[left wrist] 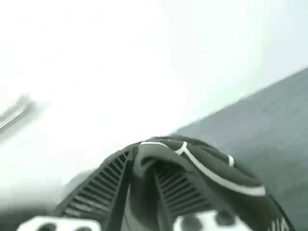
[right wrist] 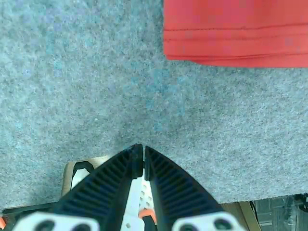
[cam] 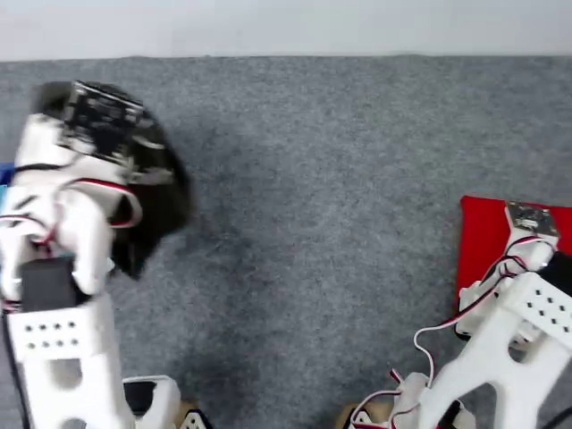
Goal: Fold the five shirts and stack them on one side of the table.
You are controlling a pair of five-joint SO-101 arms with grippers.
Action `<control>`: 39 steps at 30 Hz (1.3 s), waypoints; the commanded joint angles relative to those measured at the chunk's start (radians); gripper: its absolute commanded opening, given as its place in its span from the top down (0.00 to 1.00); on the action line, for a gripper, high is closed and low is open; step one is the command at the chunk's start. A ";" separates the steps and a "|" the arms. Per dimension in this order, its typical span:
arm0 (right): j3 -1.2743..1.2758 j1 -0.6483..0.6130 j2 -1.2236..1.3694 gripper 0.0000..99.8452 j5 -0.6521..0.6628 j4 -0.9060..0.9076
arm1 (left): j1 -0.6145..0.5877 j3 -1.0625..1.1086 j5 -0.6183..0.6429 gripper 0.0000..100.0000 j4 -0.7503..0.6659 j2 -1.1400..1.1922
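- Starting at the near edge of the grey desk, we see two white arms rise side by side, the left arm at one end and the right arm at the other.
- On the right arm, the right jaws are clenched. Their ribbed black tips meet with nothing between them.
- We see those tips hang over bare grey desk close to its near edge. They do not touch the surface.
- Just beyond the right jaws lies the red shirt, folded flat with a straight hemmed edge facing them. It is apart from the tips, with a strip of grey between.
- From above, we place the red shirt on the right side of the desk, at its right edge, with the right arm's wrist partly over it.
- Farther across, well apart from the red shirt, the left arm stands at the left side of the desk with its wrist raised.
- Its left jaws are grasping the black shirt, and the dark cloth with a thin white line bunches over and between the ribbed tips.
- From above, we see the black shirt hang in a loose dark mass beside and beneath that wrist. We cannot tell whether it reaches the desk.
- Farthest off, a pale wall runs along the desk's far edge.
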 commanded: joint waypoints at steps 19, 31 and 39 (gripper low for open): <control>-0.008 -0.007 -0.027 0.99 -0.005 0.041 | 0.436 0.420 0.115 0.82 0.072 -0.051; -0.006 -0.008 -0.025 0.99 -0.008 0.039 | 0.459 0.320 0.048 0.81 0.512 -0.052; -0.006 -0.008 -0.027 0.99 -0.009 0.039 | 0.545 0.384 0.046 0.81 0.598 -0.051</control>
